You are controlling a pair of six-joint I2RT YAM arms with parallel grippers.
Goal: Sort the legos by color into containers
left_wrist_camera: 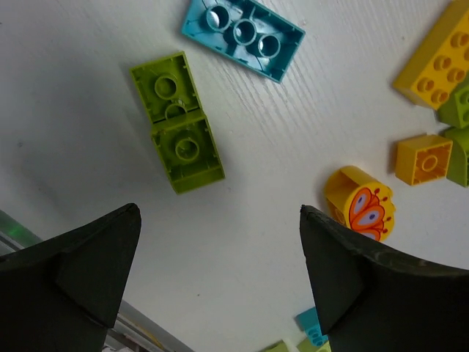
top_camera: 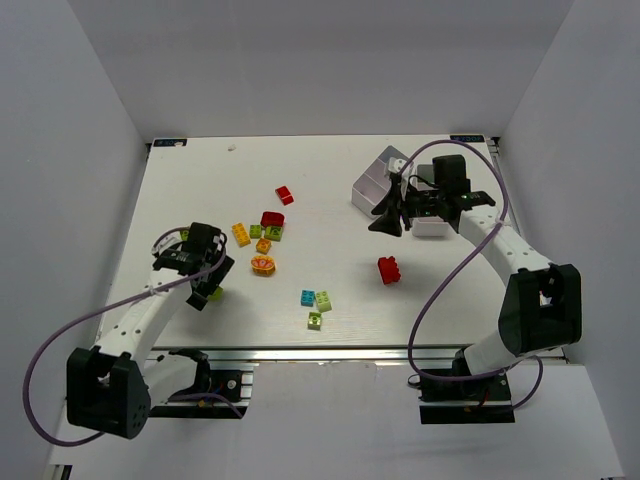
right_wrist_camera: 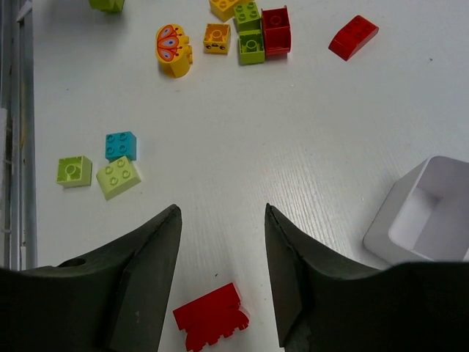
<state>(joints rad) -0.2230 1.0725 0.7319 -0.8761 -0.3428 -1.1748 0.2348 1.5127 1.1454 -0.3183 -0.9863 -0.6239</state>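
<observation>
Loose legos lie across the white table: a red sloped brick (top_camera: 285, 195), a dark red one (top_camera: 272, 218), yellow (top_camera: 241, 234), green (top_camera: 273, 233), a yellow butterfly piece (top_camera: 263, 265), cyan (top_camera: 308, 297) and lime (top_camera: 323, 301). My left gripper (top_camera: 208, 280) (left_wrist_camera: 220, 213) hangs open over bare table, with joined lime bricks (left_wrist_camera: 178, 121) and a cyan brick (left_wrist_camera: 243, 37) ahead of it. My right gripper (top_camera: 385, 222) (right_wrist_camera: 223, 209) is open and holds nothing. A red brick (right_wrist_camera: 211, 317) (top_camera: 389, 270) lies on the table under it. White containers (top_camera: 380, 182) (right_wrist_camera: 425, 213) stand at the back right.
A second white container (top_camera: 432, 226) sits partly under the right arm. The table's near metal edge (top_camera: 330, 352) runs just in front of the lime bricks. White walls enclose the table on three sides. A purple cable loops off each arm.
</observation>
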